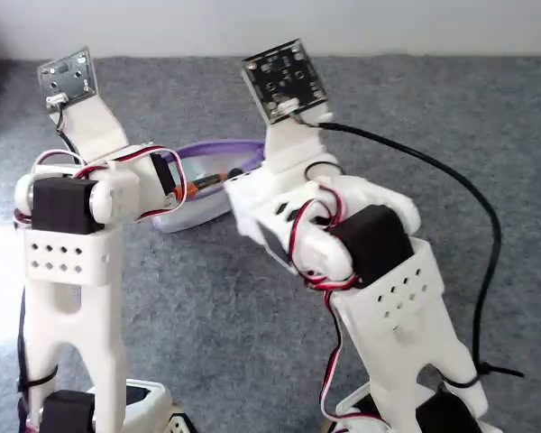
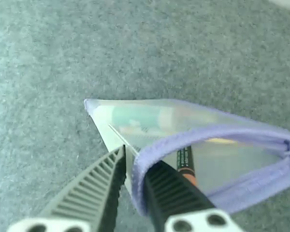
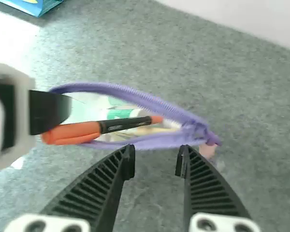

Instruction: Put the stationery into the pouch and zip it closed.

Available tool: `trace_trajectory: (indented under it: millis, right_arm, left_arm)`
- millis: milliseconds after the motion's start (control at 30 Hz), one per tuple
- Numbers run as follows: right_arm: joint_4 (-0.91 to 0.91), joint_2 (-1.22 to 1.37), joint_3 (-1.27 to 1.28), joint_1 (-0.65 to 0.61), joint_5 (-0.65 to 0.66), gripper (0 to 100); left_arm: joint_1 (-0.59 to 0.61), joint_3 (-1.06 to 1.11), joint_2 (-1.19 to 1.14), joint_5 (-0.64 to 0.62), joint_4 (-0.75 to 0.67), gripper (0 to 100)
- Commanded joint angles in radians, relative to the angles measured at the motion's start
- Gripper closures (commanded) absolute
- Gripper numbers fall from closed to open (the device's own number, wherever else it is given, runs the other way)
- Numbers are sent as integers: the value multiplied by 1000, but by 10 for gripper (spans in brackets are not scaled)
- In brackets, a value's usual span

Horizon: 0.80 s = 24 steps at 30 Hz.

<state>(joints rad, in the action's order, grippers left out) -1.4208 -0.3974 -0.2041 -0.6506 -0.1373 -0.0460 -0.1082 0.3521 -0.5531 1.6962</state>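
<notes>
Clearly, left gripper (image 2: 134, 162) pinches pouch (image 2: 150, 117) rim; right gripper (image 3: 156, 150) gapes; pen (image 3: 82, 131) print unreadable.

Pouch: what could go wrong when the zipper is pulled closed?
The orange pen seems to stick out of the pouch mouth, so the zipper pull may jam against it. The left gripper pinches only the rim's end; a tug could slip it free. The right gripper is open beside that pull and may miss it.
</notes>
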Motion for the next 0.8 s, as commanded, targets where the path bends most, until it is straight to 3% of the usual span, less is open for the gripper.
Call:
trace_trajectory:
  millis: [0, 300, 667, 767]
  right_arm:
    - [81, -1, 2, -27, -23, 837]
    - [249, 196, 21, -18, -64, 839]
    - [108, 303, 11, 76, -115, 836]
    - [74, 288, -18, 76, -97, 802]
  left_arm:
    - [-6, -7, 41, -14, -29, 989]
    - [-6, -8, 43, -14, -12, 989]
    - [2, -8, 43, -9, 52, 987]
    - [-5, -8, 41, -9, 55, 933]
